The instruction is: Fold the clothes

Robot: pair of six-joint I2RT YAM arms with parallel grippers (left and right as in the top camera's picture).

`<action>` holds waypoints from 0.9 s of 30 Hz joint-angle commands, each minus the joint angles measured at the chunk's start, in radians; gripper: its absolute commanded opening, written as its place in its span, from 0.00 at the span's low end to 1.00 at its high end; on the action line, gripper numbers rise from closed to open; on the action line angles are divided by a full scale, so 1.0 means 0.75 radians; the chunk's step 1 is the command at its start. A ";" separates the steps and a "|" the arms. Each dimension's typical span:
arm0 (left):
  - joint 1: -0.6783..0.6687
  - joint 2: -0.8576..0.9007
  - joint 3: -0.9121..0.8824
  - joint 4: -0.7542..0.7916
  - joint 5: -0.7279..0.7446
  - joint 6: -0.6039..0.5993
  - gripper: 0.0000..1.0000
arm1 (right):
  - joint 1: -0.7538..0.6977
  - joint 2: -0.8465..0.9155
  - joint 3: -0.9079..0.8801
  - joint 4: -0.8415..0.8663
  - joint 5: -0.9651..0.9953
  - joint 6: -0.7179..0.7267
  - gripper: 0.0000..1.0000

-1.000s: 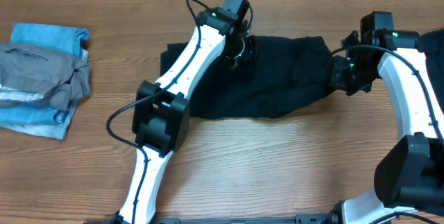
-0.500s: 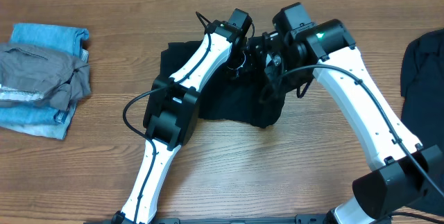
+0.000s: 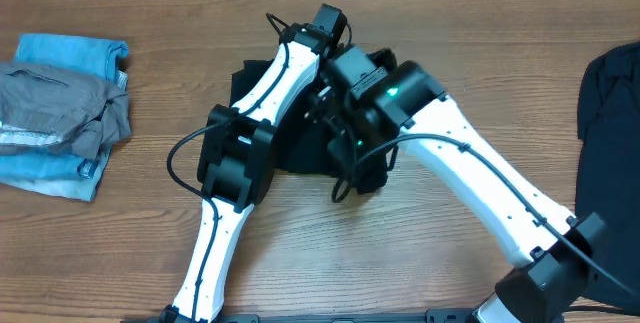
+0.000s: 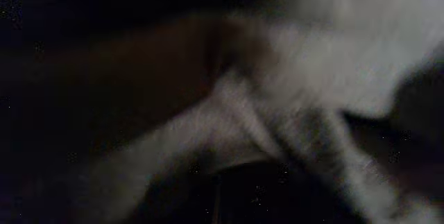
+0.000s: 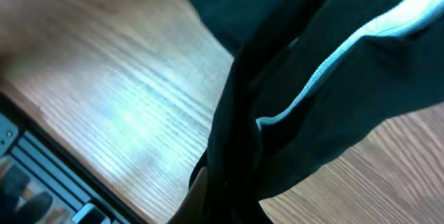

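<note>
The black shorts (image 3: 247, 85) lie in the middle of the table (image 3: 430, 253), partly under both arms. The right gripper (image 3: 341, 129) reaches in to the middle of the table and its jaws are closed on a part of the shorts. In the right wrist view the cloth hangs down in loose folds above the wood, and the whitish lining (image 5: 361, 40) shows as a thin stripe. I think this side is lifted so that it can be laid over the other half, which makes the fold

The left gripper (image 3: 323, 80) is at the far edge of the shorts and it is closed as well. Probably it holds that edge in place so the cloth does not slide. However, its own camera gives only a dark blur, so I cannot tell if it really pinches cloth

At the left side a pile of blue and grey clothes (image 3: 60, 113) rests well apart. Another black garment (image 3: 612, 73) lies at the right edge, untouched
</note>
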 commanded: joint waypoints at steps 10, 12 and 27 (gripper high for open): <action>0.297 -0.011 0.583 -0.426 -0.037 0.194 0.06 | 0.062 0.199 -0.028 0.180 -0.052 -0.036 0.04; 0.312 -0.011 0.583 -0.458 -0.079 0.222 0.07 | 0.062 0.280 -0.028 0.187 -0.071 -0.039 0.04; 0.328 -0.084 0.610 -0.522 -0.142 0.388 0.21 | 0.037 0.241 0.379 0.110 -0.105 -0.012 1.00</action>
